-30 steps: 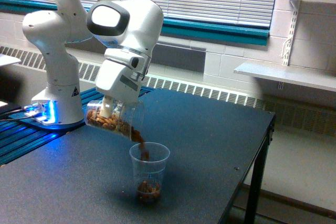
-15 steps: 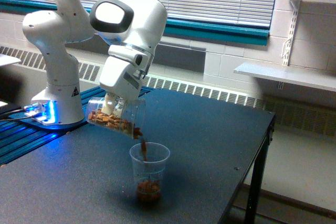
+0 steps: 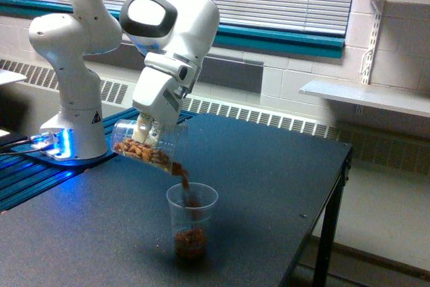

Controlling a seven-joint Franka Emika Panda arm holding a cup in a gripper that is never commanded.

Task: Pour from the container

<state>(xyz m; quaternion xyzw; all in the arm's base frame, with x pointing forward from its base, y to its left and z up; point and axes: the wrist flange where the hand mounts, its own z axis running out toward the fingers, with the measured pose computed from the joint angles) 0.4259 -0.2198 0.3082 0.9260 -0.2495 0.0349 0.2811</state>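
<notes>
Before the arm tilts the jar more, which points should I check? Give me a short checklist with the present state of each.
1. Pincer shut on the jar: ok, the jar hangs tilted in it.
2. Jar mouth above the cup: ok, the falling nuts drop inside the rim.
3. Cup upright on the table: ok.
4. Room left in the cup: ok, only its bottom is covered.
5. Nuts spilled on the table: ok, none visible.
6. Nuts left in the jar: ok, many still lie along its lower side.
</notes>
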